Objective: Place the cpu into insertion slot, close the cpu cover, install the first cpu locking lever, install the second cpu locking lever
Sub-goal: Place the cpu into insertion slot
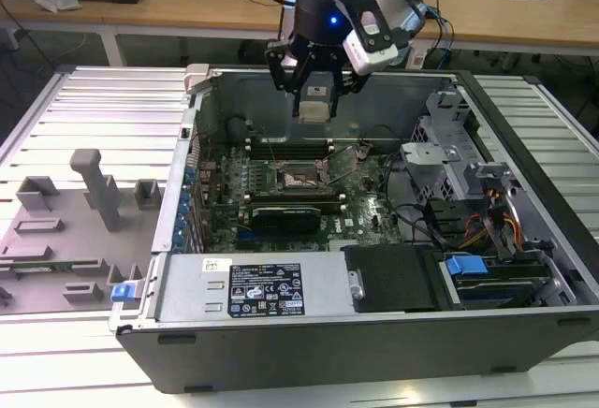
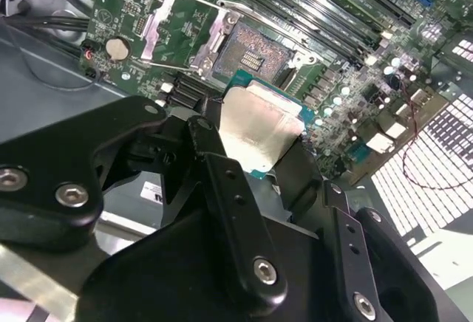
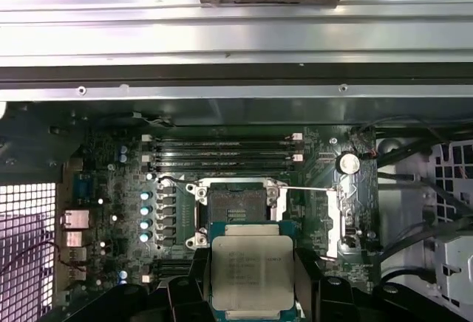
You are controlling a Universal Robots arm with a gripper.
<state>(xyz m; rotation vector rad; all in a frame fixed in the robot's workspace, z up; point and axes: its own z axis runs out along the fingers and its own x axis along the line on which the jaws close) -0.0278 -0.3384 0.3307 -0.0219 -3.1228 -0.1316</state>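
Over motherboard (image 3: 111, 189), tool (image 3: 253, 289) clamps cpu (image 3: 251, 269), clear of open socket (image 3: 233, 207).

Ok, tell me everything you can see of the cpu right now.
The cpu is a small flat square chip with a pale silver metal top, faint print on it and a green rim around it. The gripper clamps it on two opposite sides. It hangs above the motherboard, near the open socket but not in it, and nothing else touches it.
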